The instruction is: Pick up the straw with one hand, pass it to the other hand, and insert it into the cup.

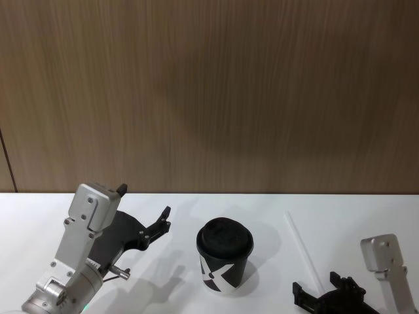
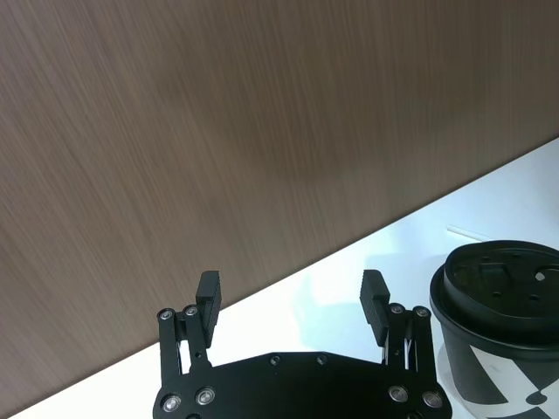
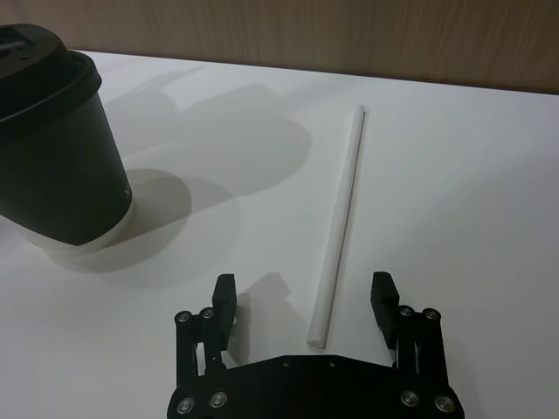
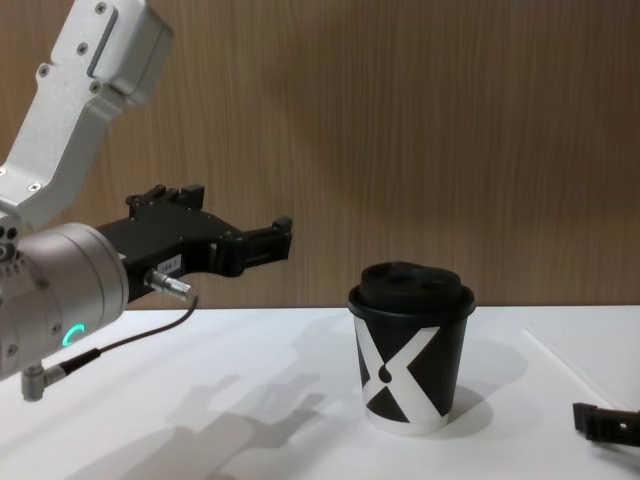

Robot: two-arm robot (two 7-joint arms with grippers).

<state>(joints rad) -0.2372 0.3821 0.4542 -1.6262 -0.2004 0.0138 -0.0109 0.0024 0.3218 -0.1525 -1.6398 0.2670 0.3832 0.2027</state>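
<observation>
Cup [image 1: 224, 255] shows a white X; right pincer [image 3: 304, 286] gapes over the straw [image 3: 341, 209].

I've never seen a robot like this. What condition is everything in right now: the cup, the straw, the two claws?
straw: lying flat on the table, right of the cup, not gripped.
cup: upright, lid on, no straw in it.
left gripper: open, empty, raised to the left of the cup.
right gripper: open, low over the straw's near end, which lies between its fingers.
</observation>
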